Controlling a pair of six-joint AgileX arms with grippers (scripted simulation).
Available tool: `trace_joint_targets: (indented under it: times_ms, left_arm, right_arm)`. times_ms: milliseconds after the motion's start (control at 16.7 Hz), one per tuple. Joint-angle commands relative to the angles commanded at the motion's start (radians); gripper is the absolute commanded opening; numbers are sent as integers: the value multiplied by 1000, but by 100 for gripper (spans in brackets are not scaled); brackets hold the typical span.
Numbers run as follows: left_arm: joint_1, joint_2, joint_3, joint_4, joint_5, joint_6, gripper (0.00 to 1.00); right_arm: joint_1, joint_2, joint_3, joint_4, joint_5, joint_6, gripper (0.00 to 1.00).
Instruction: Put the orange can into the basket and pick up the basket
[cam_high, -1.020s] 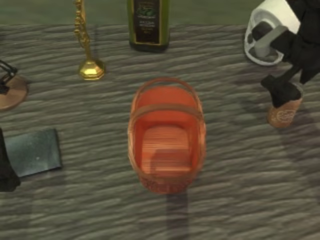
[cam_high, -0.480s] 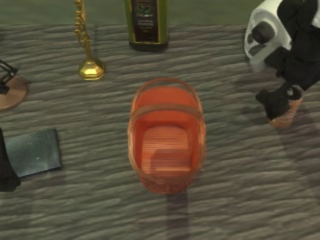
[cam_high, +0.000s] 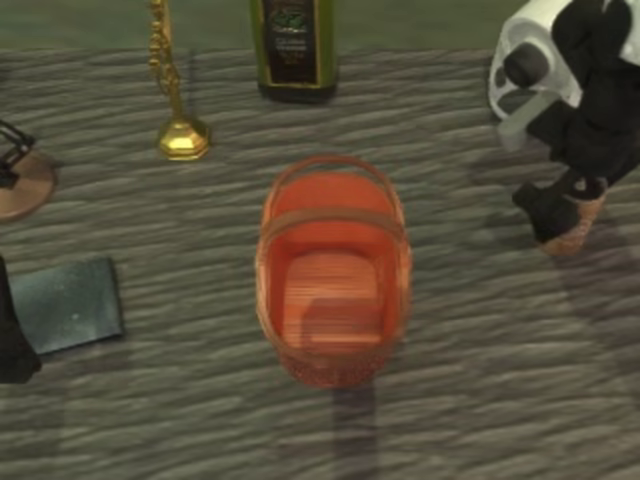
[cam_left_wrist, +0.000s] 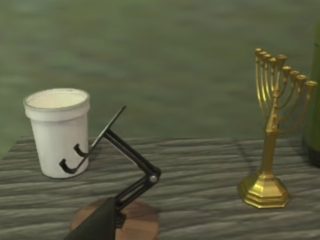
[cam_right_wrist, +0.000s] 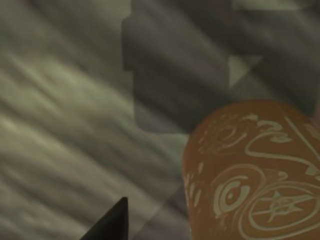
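Since a second ago the orange can (cam_high: 577, 224) near the table's right edge has stayed upright in place — right gripper (cam_high: 565, 205) now at it, not yet pinching. Basket (cam_high: 333, 268) sits mid-table; left arm parked at the left edge.

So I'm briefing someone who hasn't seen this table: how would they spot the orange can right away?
Start at the big orange-red basket in the middle of the table and look toward the table's right side. There the right pincer sits over the orange can, a small orange-brown cylinder with pale swirling logos. It is far smaller than the basket and much shorter than the dark green bottle.
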Motion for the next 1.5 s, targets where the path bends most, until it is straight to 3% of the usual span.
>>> trace_joint_targets:
  times_ms: [600, 1200, 1320, 1500]
  left_arm:
    - [0, 0, 0, 0, 0, 0, 100]
    - [0, 0, 0, 0, 0, 0, 100]
    - [0, 0, 0, 0, 0, 0, 100]
    - [0, 0, 0, 0, 0, 0, 100]
  right_arm:
    - [0, 0, 0, 0, 0, 0, 2]
    - [-3, -2, 0, 0, 0, 1, 0]
    - [4, -5, -9, 31, -21, 9, 0]
    - [22, -17, -46, 157, -100, 45, 0]
